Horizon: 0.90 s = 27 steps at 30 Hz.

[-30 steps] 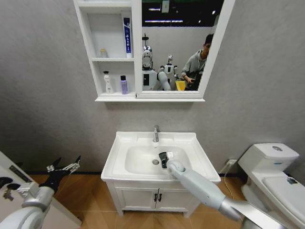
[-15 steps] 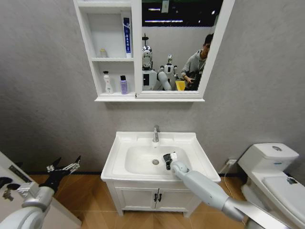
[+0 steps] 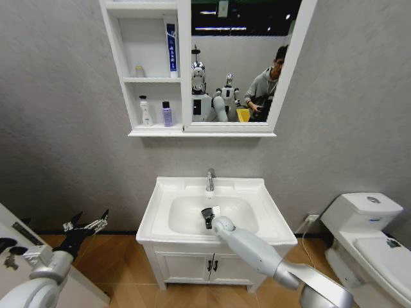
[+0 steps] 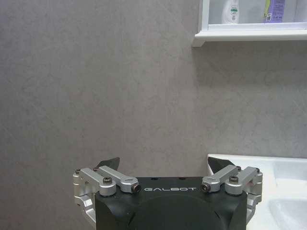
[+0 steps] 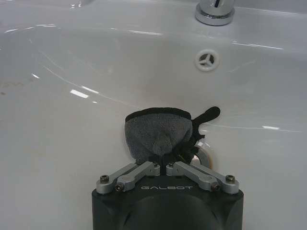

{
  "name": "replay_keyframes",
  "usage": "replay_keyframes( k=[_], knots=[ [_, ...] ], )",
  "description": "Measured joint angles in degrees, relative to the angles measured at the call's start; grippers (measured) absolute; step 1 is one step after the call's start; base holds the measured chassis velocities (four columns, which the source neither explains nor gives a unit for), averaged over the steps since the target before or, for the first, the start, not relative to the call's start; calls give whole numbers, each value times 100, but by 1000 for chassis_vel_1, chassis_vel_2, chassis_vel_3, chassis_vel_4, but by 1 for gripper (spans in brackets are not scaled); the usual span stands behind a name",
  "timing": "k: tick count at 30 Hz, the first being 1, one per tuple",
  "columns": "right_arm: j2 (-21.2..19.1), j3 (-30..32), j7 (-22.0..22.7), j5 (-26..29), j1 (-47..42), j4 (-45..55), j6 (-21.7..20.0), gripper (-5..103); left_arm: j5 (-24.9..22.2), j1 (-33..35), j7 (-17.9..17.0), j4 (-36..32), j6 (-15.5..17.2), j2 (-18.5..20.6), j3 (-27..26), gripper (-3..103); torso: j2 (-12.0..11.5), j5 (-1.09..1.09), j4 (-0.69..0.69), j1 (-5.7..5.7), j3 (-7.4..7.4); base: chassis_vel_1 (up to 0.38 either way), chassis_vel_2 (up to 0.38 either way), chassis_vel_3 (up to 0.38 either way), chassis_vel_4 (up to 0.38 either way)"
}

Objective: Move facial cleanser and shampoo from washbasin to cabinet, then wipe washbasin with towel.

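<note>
Tall narrow white cabinet [image 3: 151,70] of open shelves, upper left of frame: holds a white bottle [image 3: 146,111] and a purple bottle [image 3: 167,114] on the lowest shelf, a blue-and-white tube [image 3: 171,47] above. Moving of toiletries judged complete.

White rectangular ceramic washbasin [image 3: 160,202], centre: rim carries no bottles.

Right gripper [image 5: 163,165], inside the bowl beside the drain: fingers clamped on the small dark grey folded towel [image 5: 156,132], pressed to the ceramic. Wiping under way; extent covered cannot be judged.

Left gripper [image 4: 165,179], lower left, idle: fingers apart.
</note>
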Motion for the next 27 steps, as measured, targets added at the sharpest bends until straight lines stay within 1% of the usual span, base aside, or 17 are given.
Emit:
replay_keyframes(
  k=[1,6,9,10,13,16,19,20,22,27],
  knots=[
    [108,-21,-71,-3,20,-83,23,1,0,0,0,0,0,0,0,100,0,0,-1,0,0,0,0,0,0],
    [305,-80,-161,35,56,-174,108,1,0,0,0,0,0,0,0,100,0,0,0,0,0,0,0,0,0],
    [511,-112,-349,107,94,-206,303,1,0,0,0,0,0,0,0,100,0,0,0,0,0,0,0,0,0],
    [511,-112,-349,107,94,-206,303,1,0,0,0,0,0,0,0,100,0,0,0,0,0,0,0,0,0],
    [696,-102,-511,116,110,-146,548,1,0,0,0,0,0,0,0,100,0,0,1,0,0,0,0,0,0],
    [721,-135,-571,138,130,-28,630,1,0,0,0,0,0,0,0,100,0,0,0,0,0,0,0,0,0],
    [725,-268,-758,179,179,352,903,1,0,0,0,0,0,0,0,100,0,0,0,0,0,0,0,0,0],
    [725,-268,-758,179,179,352,903,1,0,0,0,0,0,0,0,100,0,0,0,0,0,0,0,0,0],
    [718,-343,-908,178,208,535,1067,1,0,0,0,0,0,0,0,100,0,0,0,0,0,0,0,0,0],
    [760,-414,-987,106,237,516,1162,1,0,0,0,0,0,0,0,100,0,0,0,0,0,0,0,0,0]
  ],
)
